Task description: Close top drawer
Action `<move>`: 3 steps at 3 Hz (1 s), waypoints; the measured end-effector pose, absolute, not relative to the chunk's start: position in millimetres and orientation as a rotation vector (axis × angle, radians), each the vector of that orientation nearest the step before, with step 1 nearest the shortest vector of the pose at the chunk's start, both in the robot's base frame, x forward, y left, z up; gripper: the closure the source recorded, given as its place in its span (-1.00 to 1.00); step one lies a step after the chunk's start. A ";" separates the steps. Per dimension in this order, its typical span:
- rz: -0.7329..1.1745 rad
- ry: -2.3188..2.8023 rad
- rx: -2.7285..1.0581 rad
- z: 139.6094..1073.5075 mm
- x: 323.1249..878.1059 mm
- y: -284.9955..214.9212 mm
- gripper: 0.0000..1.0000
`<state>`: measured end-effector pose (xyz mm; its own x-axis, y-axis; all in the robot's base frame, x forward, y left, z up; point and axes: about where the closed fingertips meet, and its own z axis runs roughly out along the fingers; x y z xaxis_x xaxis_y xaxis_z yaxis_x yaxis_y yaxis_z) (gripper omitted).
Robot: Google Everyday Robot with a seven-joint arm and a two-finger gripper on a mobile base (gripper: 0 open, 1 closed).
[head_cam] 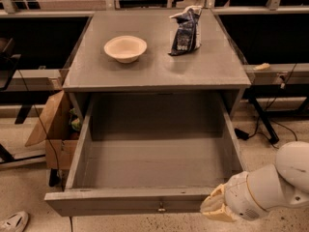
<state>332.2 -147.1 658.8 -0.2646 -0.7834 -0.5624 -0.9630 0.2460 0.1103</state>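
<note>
The top drawer [154, 153] is grey wood, as wide as the cabinet, and stands pulled far out toward me, empty inside. Its flat front [125, 202] runs along the bottom of the view with a small metal knob [161, 208] at its middle. My gripper [216, 208] is at the bottom right, at the right end of the drawer front, at the end of the white arm [275, 182] that comes in from the right edge.
On the grey cabinet top [154, 66] sit a cream bowl [125, 48] and a dark blue snack bag [186, 30]. An open cardboard box [55, 129] stands on the floor left of the cabinet. A white shoe [13, 221] lies at the bottom left.
</note>
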 end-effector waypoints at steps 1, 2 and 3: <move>0.626 2.109 -1.596 659.3 343.7 -134.3 0.00; 0.628 2.092 -1.598 660.4 350.0 -125.5 -0.47; 0.632 2.080 -1.597 660.3 355.0 -118.2 -0.93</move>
